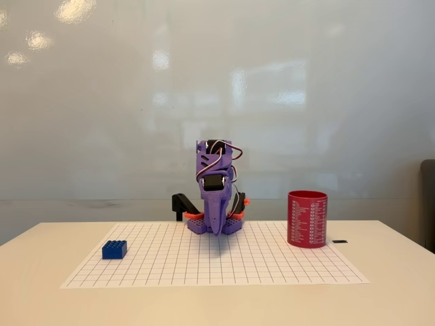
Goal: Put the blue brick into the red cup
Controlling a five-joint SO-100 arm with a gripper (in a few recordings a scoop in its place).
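— How was my arm (216, 197) sitting in the fixed view?

— Folded up tight on its own base (215, 225), dead centre of the picture. My purple links stacked straight toward twelve o'clock, with the looped wires bunched at the top.

— And my gripper (218, 227)?

— It pointed down toward six o'clock, tip close to the base, facing the camera head-on. I couldn't make out whether the jaws were parted or closed from that angle; they merged into one purple wedge.

— Anything sticking out?

— A black piece jutted toward nine o'clock beside the base, and orange parts showed low at eight and four o'clock.
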